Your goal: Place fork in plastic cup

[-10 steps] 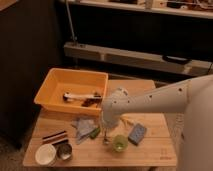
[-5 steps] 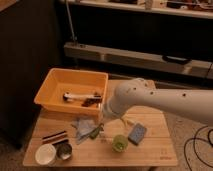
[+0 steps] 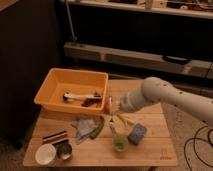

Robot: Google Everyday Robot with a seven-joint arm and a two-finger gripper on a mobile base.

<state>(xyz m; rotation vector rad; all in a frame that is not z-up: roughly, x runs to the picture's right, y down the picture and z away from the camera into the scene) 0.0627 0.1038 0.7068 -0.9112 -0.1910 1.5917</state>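
One wooden surface [image 3: 150,150] carries everything here, and a white robot arm [image 3: 170,97] reaches in over its right edge toward the middle. Next in size, an orange bin [image 3: 52,90] sits at the far left corner, holding a white-and-black tool-like object [image 3: 75,96] and some dark bits. At the arm's end the tool [image 3: 113,116] hangs over the middle of the surface, its fingers drawn together on the fork [image 3: 112,126], which slants down from it as a pale thin sliver toward the plastic cup [image 3: 119,144]. The fork's lower end is just above or at the cup's rim; which of the two I cannot tell. The cup stands near the front edge, right of centre. A blue sponge [image 3: 136,133] lies just beside the cup on its right, close enough to crowd that side. A green vegetable [image 3: 98,128] and a crumpled grey cloth [image 3: 82,125] lie to the cup's left. A yellowish stick lies flat on the surface, and an orange ball [image 3: 108,104] sits beside the bin. At the front left corner stand a white cup [image 3: 45,154], a dark metal tin [image 3: 63,151] and a striped flat item [image 3: 54,137], well apart from the cup.
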